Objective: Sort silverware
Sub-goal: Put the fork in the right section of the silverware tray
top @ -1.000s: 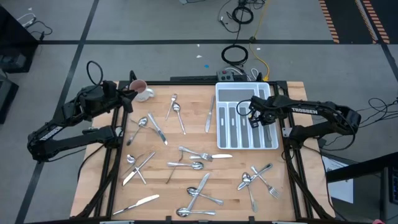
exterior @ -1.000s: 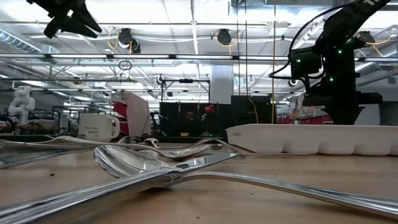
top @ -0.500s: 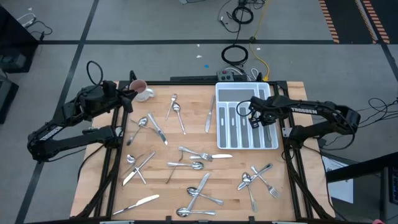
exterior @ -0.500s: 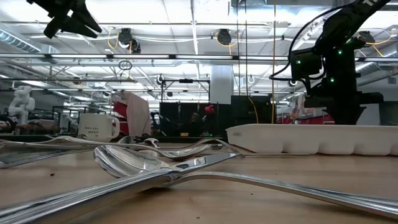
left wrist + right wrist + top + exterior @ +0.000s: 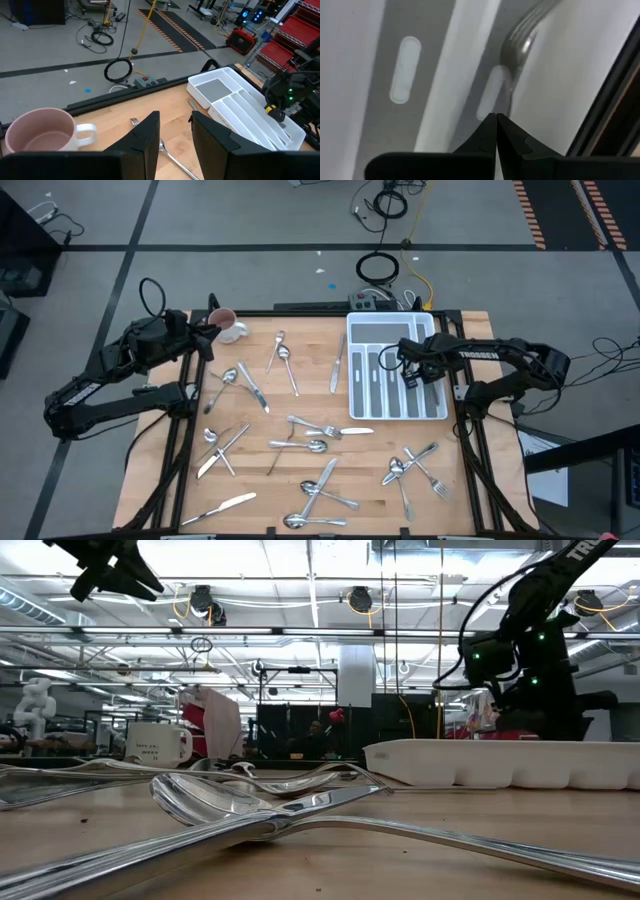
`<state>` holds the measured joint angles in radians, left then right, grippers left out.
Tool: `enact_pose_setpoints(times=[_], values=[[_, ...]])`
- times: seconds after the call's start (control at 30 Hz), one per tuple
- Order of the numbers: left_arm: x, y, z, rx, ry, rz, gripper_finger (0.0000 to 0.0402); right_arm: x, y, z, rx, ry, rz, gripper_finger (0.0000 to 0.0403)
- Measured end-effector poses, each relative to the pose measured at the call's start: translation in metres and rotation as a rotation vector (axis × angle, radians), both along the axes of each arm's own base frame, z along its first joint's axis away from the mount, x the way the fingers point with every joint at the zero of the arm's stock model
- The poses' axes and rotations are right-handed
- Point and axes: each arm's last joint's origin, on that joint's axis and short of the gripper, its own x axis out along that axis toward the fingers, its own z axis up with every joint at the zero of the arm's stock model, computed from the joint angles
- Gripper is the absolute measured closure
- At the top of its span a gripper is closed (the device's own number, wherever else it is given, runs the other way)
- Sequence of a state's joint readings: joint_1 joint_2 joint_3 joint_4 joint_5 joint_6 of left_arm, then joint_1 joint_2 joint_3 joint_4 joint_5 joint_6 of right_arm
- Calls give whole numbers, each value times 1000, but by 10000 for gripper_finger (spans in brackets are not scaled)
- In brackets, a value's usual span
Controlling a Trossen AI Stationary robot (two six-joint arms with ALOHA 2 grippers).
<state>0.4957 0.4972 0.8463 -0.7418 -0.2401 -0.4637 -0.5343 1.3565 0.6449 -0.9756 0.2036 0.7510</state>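
- Right gripper (image 5: 408,377) hung over the white plastic compartmented tray (image 5: 360,330), jaws together, empty, probably done dropping the shiny fork (image 5: 520,37).
- Left gripper (image 5: 174,131) idled near the pink-lined mug (image 5: 229,326), jaws apart.

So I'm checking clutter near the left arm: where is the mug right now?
In the high view the mug stands at the table's far-left corner, just ahead of the left end effector, with a spoon to its right.
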Motion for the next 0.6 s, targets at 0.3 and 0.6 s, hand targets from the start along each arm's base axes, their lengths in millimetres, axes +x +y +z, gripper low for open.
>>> enact_pose_setpoints(times=[0.3,0.6], values=[[0,0,0,-1,0,1,284,0,0,5,-24,-51,-11,403],[0,0,0,0,-1,1,284,-2,-1,9,-93,-26,-14,403]])
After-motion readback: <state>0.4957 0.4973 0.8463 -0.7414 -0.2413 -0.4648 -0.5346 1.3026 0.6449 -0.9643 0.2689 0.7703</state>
